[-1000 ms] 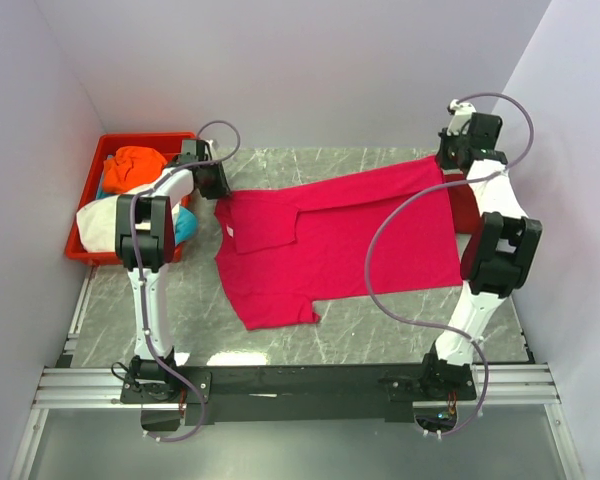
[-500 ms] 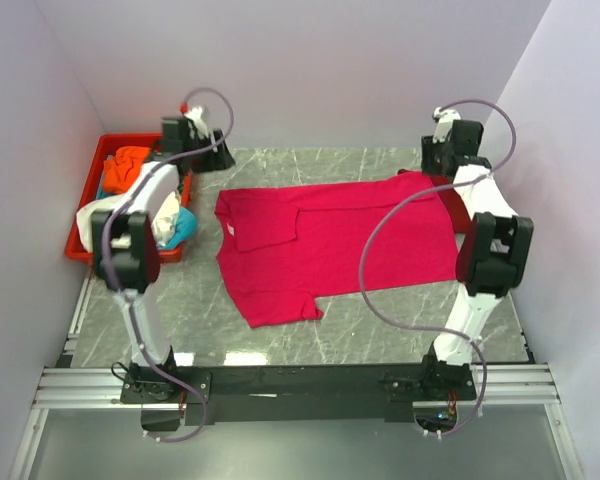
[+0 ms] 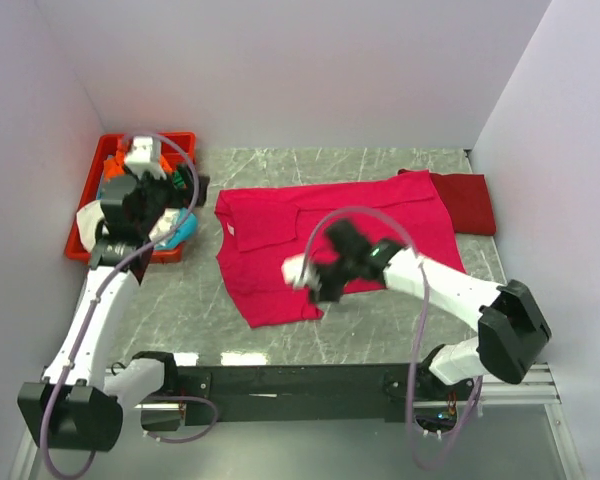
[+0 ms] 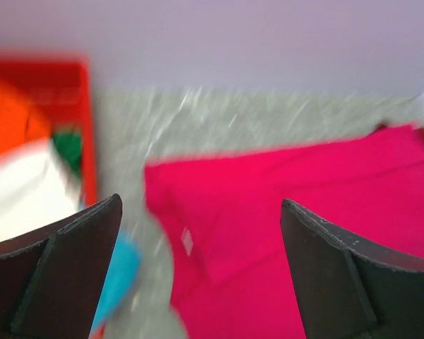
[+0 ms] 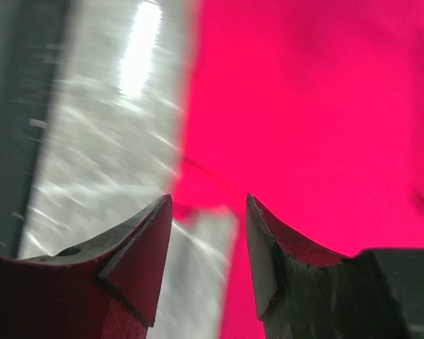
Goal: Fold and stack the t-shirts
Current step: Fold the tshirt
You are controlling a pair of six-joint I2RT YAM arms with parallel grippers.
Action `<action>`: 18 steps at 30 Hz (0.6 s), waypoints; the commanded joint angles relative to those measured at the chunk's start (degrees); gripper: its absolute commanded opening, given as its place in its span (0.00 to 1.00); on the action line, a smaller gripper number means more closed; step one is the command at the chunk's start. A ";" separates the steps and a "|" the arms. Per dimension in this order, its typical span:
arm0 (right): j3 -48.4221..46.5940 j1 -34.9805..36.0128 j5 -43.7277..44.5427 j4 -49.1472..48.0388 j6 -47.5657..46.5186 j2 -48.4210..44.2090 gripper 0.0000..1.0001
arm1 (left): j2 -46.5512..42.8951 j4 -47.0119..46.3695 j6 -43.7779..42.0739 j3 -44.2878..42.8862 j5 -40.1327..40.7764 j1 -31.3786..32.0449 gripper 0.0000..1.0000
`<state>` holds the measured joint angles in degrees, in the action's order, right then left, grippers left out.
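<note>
We've got our right gripper [image 5: 207,212], parted and empty, right over the near edge of the bright pink-red cloth t-shirt [image 3: 265,265] lying left-to-right; our wide-open left gripper [image 4: 201,205] hangs farther off.

Parted jaws over the pink-red t-shirt [image 5: 325,106] hem, marbled table [image 5: 106,127] alongside

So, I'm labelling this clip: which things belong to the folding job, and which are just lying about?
Job: pink-red t-shirt, darker red t-shirt, orange t-shirt, white t-shirt, teal t-shirt.
Lying about: red tray, table.
</note>
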<state>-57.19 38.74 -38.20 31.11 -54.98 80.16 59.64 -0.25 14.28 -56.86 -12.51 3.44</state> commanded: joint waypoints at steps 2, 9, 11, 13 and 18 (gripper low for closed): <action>2.35 12.39 15.39 -11.07 2.49 1.39 0.52 | -8.29 9.47 -1.88 9.20 9.42 -0.28 1.00; 1.55 21.46 25.18 -14.15 6.29 11.77 0.49 | -21.05 8.69 -3.74 17.05 12.34 -0.28 0.99; 1.64 22.16 25.54 -14.06 6.64 13.09 0.48 | -21.49 9.04 -3.74 16.61 12.34 -0.28 0.99; 1.82 22.52 25.89 -14.50 7.08 14.05 0.48 | -21.14 9.65 -3.74 16.34 12.34 -0.28 0.99; 1.20 22.78 28.61 -15.38 8.31 16.87 0.44 | -21.05 9.92 -3.91 16.17 11.81 -0.28 0.99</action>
<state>-54.81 60.99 -12.60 17.98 -48.25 95.50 38.92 10.74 11.31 -39.72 -1.39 3.40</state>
